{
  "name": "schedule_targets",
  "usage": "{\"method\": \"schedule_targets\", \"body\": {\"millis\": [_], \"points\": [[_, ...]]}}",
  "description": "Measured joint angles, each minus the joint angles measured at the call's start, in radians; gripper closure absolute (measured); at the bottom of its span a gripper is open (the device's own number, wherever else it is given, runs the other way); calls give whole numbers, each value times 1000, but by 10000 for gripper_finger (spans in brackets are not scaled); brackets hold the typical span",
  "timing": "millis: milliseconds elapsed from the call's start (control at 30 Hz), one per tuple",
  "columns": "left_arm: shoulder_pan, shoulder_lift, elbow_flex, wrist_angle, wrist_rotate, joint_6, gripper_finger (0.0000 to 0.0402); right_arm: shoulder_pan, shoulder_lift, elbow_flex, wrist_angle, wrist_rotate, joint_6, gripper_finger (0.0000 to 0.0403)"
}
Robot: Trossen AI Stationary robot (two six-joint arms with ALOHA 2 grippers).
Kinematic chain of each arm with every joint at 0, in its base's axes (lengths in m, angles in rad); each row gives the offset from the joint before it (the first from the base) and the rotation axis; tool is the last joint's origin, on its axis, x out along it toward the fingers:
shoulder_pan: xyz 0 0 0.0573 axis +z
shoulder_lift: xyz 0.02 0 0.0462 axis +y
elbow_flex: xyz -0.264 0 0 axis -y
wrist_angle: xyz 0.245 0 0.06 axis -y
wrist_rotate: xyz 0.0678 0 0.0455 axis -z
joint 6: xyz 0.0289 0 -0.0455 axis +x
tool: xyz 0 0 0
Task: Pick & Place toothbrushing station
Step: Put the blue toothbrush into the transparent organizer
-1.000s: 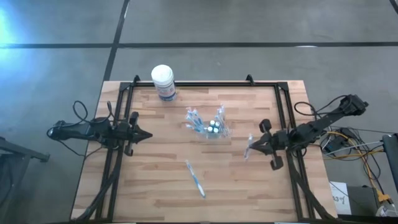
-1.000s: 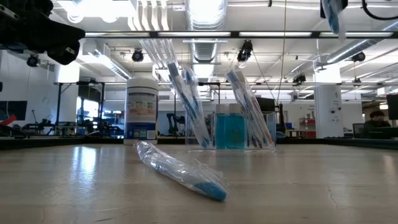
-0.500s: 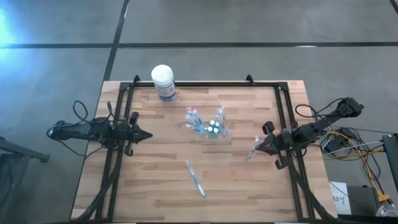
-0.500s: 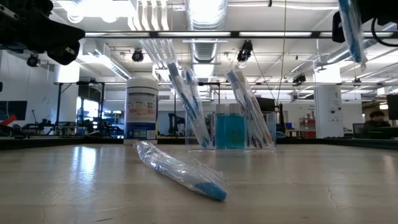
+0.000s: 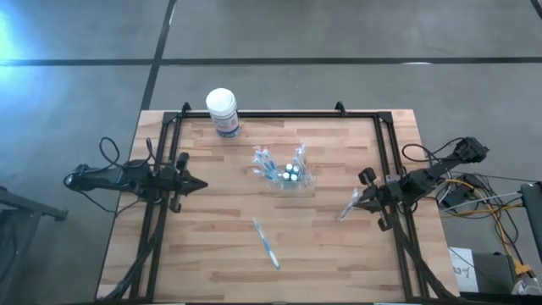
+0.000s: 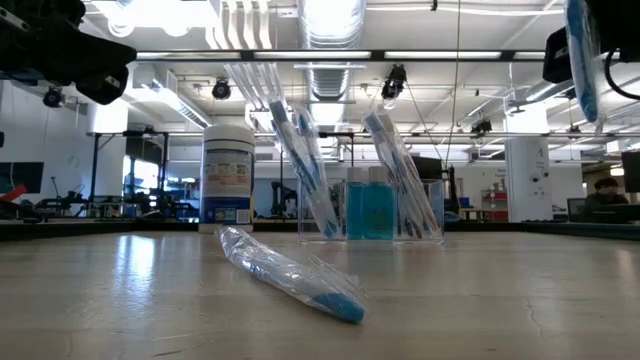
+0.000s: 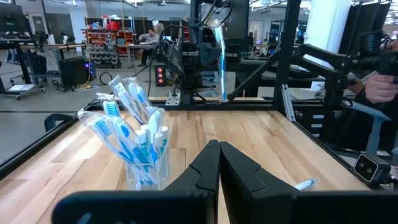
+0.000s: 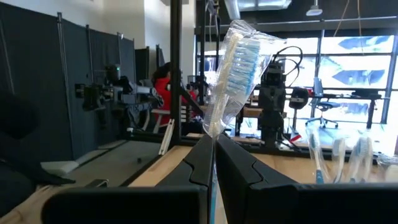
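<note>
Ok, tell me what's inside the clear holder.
The clear holder holds several wrapped blue-and-white toothbrushes leaning outward, with small capped bottles of blue liquid between them. Its floor is hidden by them.

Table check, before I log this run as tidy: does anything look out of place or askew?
One wrapped toothbrush lies loose on the table, apart from the clear holder where the others stand. The right gripper holds another wrapped toothbrush above the right edge. Nothing looks spilled or damaged.

The left tool (image 5: 201,184) waits with its fingers closed at the left side of the table. The right tool (image 5: 355,202) hangs raised at the right side, fingers pinched together.
</note>
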Motion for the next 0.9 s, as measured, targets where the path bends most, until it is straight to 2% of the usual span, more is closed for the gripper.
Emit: {"method": "schedule_targets", "body": {"millis": [900], "points": [[-1, 0, 0, 0, -4, 1, 388, 0, -26, -1, 1, -21, 0, 390]]}}
